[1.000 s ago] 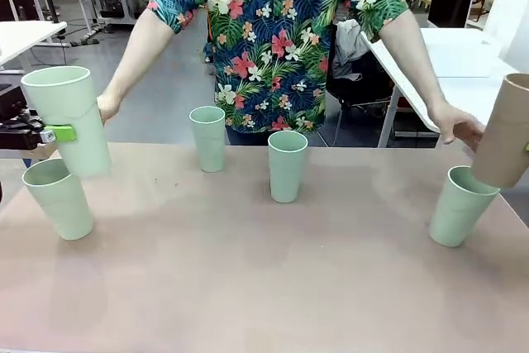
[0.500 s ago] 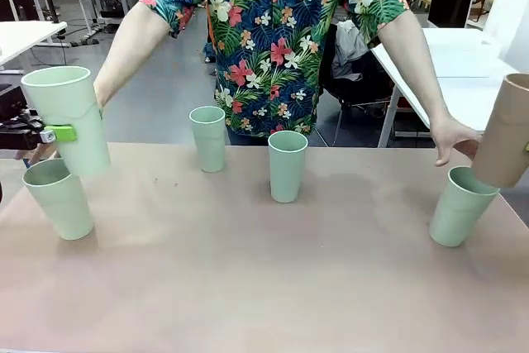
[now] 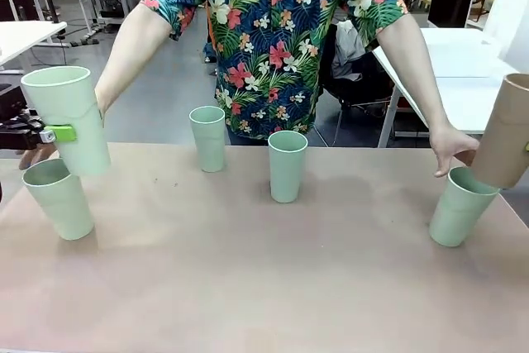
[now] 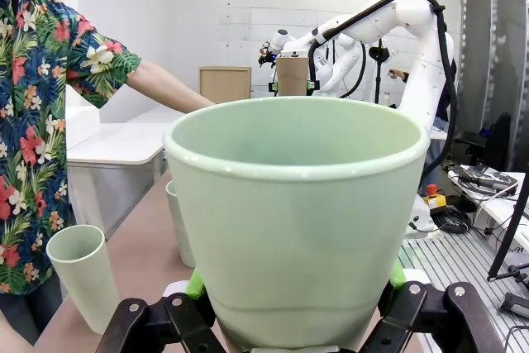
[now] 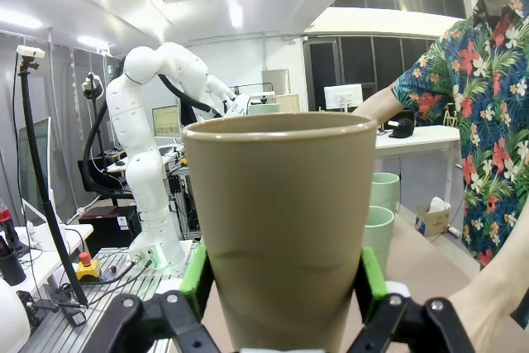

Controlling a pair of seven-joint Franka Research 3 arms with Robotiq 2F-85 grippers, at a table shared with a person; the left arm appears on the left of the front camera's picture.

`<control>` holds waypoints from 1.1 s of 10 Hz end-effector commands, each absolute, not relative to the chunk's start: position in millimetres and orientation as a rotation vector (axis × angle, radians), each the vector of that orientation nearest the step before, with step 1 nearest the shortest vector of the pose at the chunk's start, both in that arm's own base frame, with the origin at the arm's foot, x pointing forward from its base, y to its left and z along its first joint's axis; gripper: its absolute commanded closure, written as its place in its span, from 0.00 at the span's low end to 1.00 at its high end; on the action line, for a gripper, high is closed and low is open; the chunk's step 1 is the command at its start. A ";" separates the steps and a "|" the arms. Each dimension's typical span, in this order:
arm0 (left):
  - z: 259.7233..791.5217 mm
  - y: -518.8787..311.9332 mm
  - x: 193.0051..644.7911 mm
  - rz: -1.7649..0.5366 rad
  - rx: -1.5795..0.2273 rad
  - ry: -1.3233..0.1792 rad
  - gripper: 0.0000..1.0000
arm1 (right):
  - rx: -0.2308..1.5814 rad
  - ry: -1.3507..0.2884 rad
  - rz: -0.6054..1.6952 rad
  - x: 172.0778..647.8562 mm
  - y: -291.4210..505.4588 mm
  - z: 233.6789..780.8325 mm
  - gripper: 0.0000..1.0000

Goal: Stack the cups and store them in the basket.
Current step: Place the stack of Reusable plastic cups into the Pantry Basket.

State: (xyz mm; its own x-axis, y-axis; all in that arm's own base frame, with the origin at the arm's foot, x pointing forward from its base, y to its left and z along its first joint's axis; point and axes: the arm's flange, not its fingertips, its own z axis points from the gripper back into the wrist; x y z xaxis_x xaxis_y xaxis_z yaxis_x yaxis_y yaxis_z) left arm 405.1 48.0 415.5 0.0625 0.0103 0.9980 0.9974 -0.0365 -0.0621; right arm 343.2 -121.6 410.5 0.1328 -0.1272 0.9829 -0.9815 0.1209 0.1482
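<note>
Pinkish-brown matte table [image 3: 248,287] carries four tall, tapered, handleless mint cups, all standing mouth-up: a left cup [image 3: 58,198], a back cup [image 3: 207,138], a middle cup [image 3: 287,165] and a right cup [image 3: 459,206]. The left gripper [image 4: 295,291] is clamped on a fifth mint cup [image 3: 66,117], green pads pressed to its lower wall, holding it above and nearer the camera than the left cup. The right gripper [image 5: 281,291] clasps the smooth taupe cup [image 3: 506,134], whose base sits at the right cup's rim, perhaps touching it. A person in a floral shirt [image 3: 273,39] spreads both arms, with one hand [image 3: 450,148] beside the taupe cup.
</note>
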 end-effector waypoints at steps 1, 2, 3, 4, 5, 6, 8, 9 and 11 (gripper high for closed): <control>418.3 47.8 405.2 -1.183 -1.271 -1.157 0.13 | 1.247 -1.255 0.962 343.7 -121.4 411.3 0.14; 418.3 47.8 405.2 -1.183 -1.271 -1.157 0.13 | 1.247 -1.255 0.962 343.7 -121.4 411.3 0.14; 418.3 47.8 405.2 -1.183 -1.271 -1.157 0.13 | 1.247 -1.255 0.962 343.7 -121.4 411.3 0.14; 418.3 47.8 405.2 -1.183 -1.271 -1.157 0.13 | 1.247 -1.255 0.962 343.7 -121.4 411.3 0.14; 418.3 47.8 405.2 -1.183 -1.271 -1.157 0.13 | 1.247 -1.255 0.962 343.7 -121.4 411.3 0.14; 418.3 47.8 405.2 -1.183 -1.271 -1.157 0.13 | 1.247 -1.255 0.962 343.7 -121.4 411.3 0.14; 418.3 47.8 405.2 -1.183 -1.271 -1.157 0.13 | 1.247 -1.255 0.962 343.7 -121.4 411.3 0.14; 418.3 47.8 405.2 -1.183 -1.271 -1.157 0.13 | 1.247 -1.255 0.962 343.7 -121.4 411.3 0.14; 418.3 47.8 405.2 -1.183 -1.271 -1.157 0.13 | 1.247 -1.255 0.962 343.7 -121.4 411.3 0.14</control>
